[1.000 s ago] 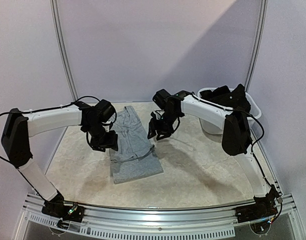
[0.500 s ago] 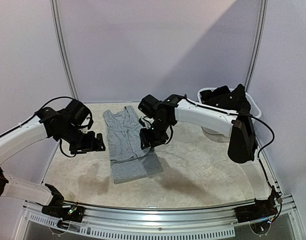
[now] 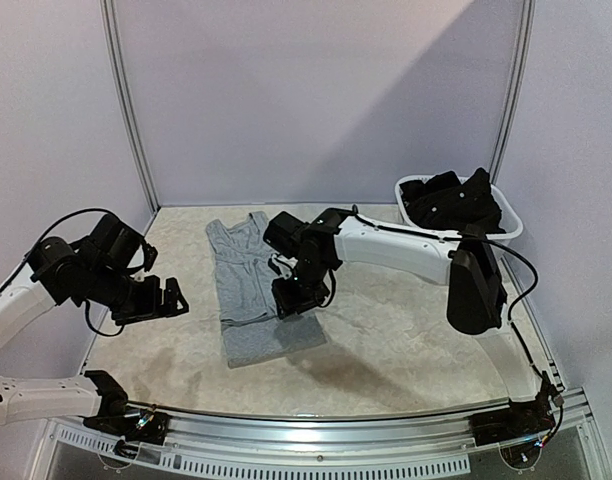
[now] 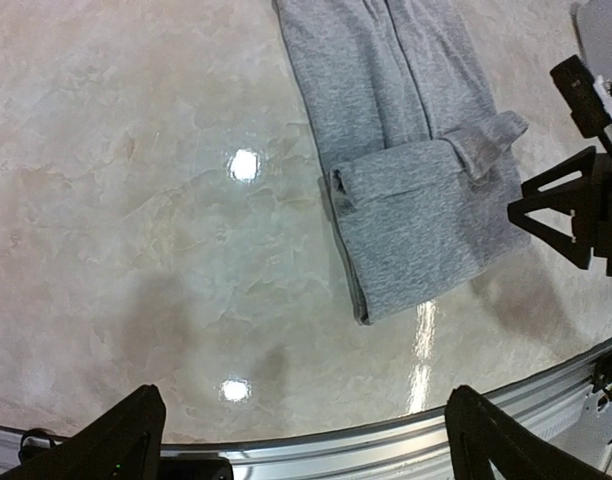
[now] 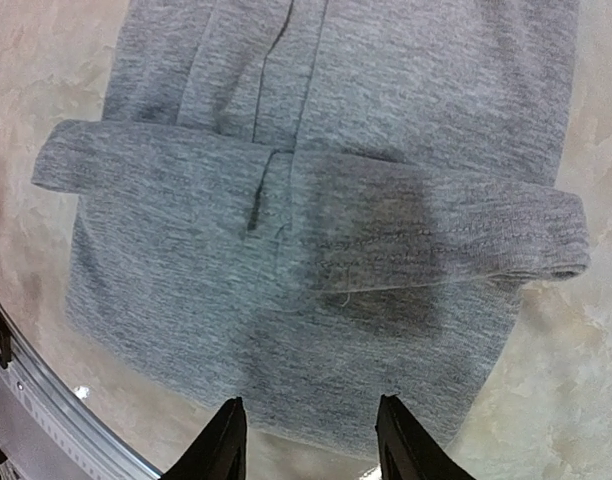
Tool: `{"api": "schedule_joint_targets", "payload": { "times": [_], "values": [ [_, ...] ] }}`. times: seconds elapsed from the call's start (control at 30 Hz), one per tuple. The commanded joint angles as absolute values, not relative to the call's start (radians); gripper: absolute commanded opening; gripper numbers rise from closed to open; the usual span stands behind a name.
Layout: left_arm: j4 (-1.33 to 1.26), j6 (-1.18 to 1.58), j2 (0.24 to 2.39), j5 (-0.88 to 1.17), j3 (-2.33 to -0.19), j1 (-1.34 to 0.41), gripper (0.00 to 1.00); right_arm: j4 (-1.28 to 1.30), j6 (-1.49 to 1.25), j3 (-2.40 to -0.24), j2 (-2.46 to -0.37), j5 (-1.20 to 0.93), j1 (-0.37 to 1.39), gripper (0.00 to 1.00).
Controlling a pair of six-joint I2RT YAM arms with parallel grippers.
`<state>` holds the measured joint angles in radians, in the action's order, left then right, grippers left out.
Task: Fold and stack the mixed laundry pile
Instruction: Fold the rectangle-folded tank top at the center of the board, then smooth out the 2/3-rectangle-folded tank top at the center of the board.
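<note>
Looks like a robotics lab test cell: plain pale wall panels (image 3: 316, 100) joined by metal poles (image 3: 126, 100), marble-patterned tabletop (image 3: 416, 340) edged near by an aluminium rail (image 3: 316, 428), with left arm (image 3: 16, 295) and right arm (image 3: 396, 245) bolted there.

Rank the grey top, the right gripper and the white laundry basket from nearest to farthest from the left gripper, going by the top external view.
Measured from the left gripper, at the left:
1. The grey top, lying flat just to its right.
2. The right gripper, over the top's right edge.
3. The white laundry basket, at the far right corner.
</note>
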<state>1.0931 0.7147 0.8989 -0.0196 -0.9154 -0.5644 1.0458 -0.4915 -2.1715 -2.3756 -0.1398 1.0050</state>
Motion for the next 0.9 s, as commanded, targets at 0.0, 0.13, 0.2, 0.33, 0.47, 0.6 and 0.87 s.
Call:
{"api": "schedule_joint_targets", "payload": {
  "times": [0.0, 0.13, 0.2, 0.33, 0.47, 0.6, 0.87],
  "values": [
    [1.143, 0.726, 0.864, -0.025, -0.904, -0.554, 0.99, 1.025, -0.486, -2.166, -2.406, -0.119, 1.002, 0.44],
    [1.160, 0.731, 0.833, -0.019, -0.902, -0.554, 1.00, 1.016, -0.487, -2.167, -2.417, -0.116, 1.003, 0.43],
    [1.166, 0.736, 0.818, -0.020, -0.900, -0.554, 1.00, 1.014, -0.487, -2.167, -2.423, -0.111, 1.004, 0.42],
    [1.169, 0.742, 0.800, -0.019, -0.889, -0.554, 1.00, 1.013, -0.482, -2.168, -2.435, -0.101, 1.003, 0.41],
    [1.170, 0.742, 0.800, -0.020, -0.890, -0.554, 1.00, 1.007, -0.479, -2.169, -2.442, -0.103, 1.003, 0.40],
    [1.166, 0.747, 0.799, -0.021, -0.889, -0.554, 1.00, 0.992, -0.481, -2.170, -2.456, -0.116, 1.003, 0.39],
    [1.169, 0.758, 0.799, -0.016, -0.886, -0.554, 0.99, 0.962, -0.484, -2.216, -2.498, -0.114, 1.003, 0.38]
  ]
}}
